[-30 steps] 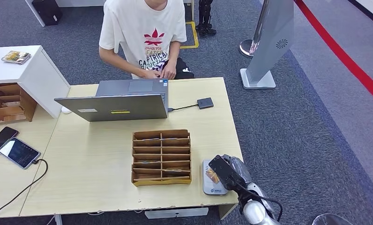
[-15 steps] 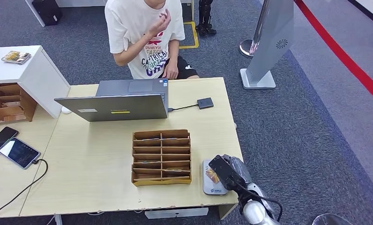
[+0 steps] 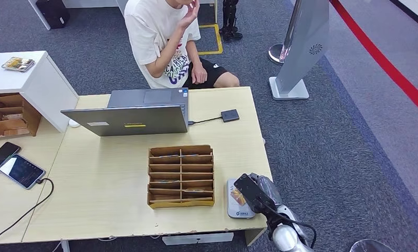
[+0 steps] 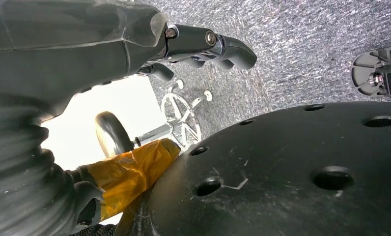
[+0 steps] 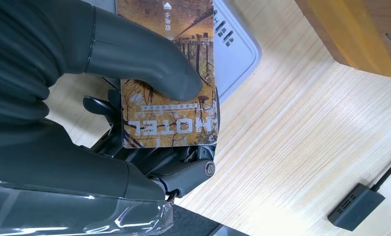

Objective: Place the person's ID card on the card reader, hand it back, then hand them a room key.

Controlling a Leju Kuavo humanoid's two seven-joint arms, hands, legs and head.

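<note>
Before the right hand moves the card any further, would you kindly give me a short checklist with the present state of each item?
1. Card held: the right hand has its thumb pressed on the hotel card. Ok.
2. Card position: over the grey card reader at the table's near edge. Ok.
3. Card touching the reader: cannot tell.
4. Person ready to receive: turned aside, one hand raised to the face, none extended. Not ok.
5. Path to the person: the open laptop stands between. Not ok.
6. Left hand: holds nothing. Ok.

Grey ribbed hand, thick thumb
</note>
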